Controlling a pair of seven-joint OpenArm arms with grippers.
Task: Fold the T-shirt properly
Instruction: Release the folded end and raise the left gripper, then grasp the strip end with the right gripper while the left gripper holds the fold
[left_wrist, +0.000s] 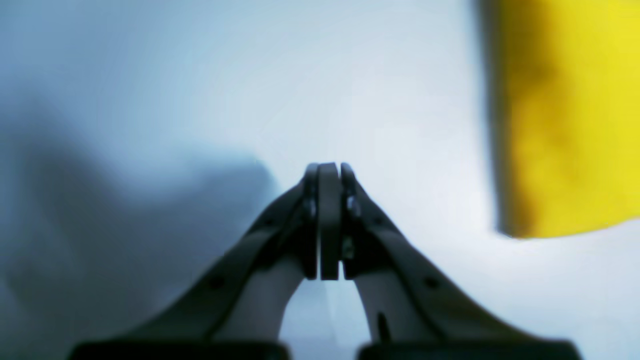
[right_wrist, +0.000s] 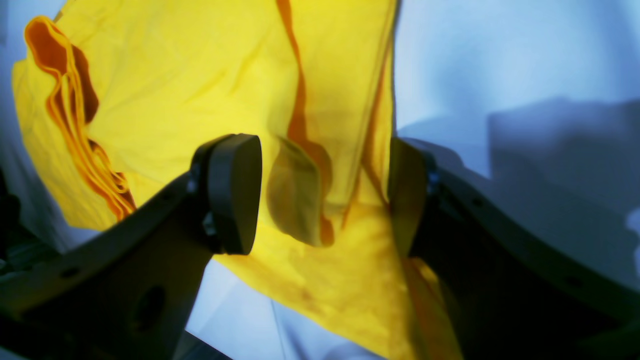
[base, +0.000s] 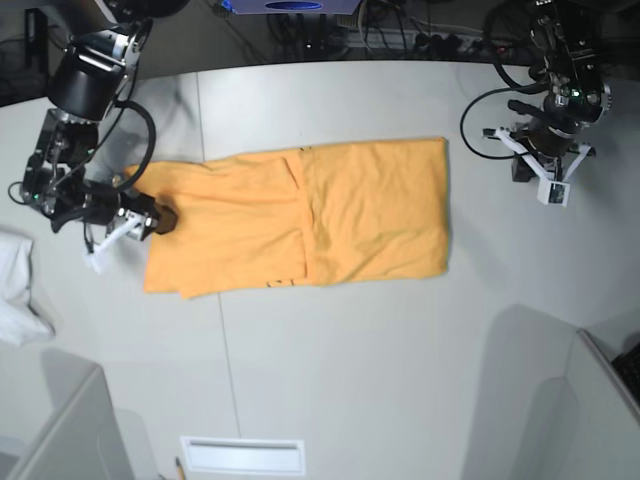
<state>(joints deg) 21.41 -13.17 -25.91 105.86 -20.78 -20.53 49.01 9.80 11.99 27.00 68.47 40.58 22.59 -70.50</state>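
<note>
T-shirt (base: 330, 215) flat on table (base: 400, 350), seemingly part-folded

Two black-jointed robot arms with looping black cables and white brackets: dark grey two-fingered left gripper (left_wrist: 329, 220) with visible screws, matching right gripper (right_wrist: 320, 195) with rounded black pads (right_wrist: 234, 192).
</note>
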